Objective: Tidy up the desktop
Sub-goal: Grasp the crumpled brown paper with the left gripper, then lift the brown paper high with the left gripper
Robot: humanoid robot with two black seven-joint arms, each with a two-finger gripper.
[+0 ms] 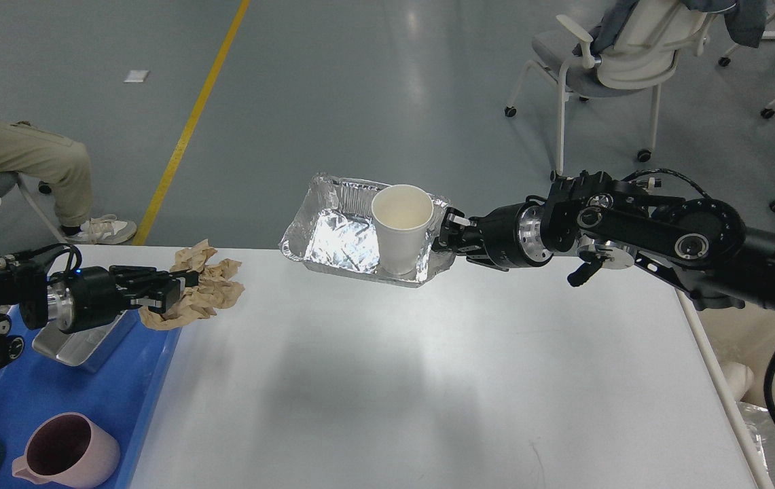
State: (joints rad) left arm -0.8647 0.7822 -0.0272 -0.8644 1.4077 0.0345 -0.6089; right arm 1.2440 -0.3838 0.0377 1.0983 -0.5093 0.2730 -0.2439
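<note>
Both sets of my fingers are gripping rubbish over the large white rectangular tabletop (pixel 428 380).

My right fingers (pixel 447 227) are pinching the right rim of a crinkled silver foil tray (pixel 333 234), which is hanging at the tabletop's far edge with a white paper cup (pixel 401 227) standing upright inside it. My left fingers (pixel 180 285) are closing on a crumpled wad of brown paper (pixel 207 282) at the tabletop's left edge, just above a blue plastic tray (pixel 122 394) that is holding a shiny metal tin (pixel 85 343) and a pink mug (pixel 71 448).
</note>
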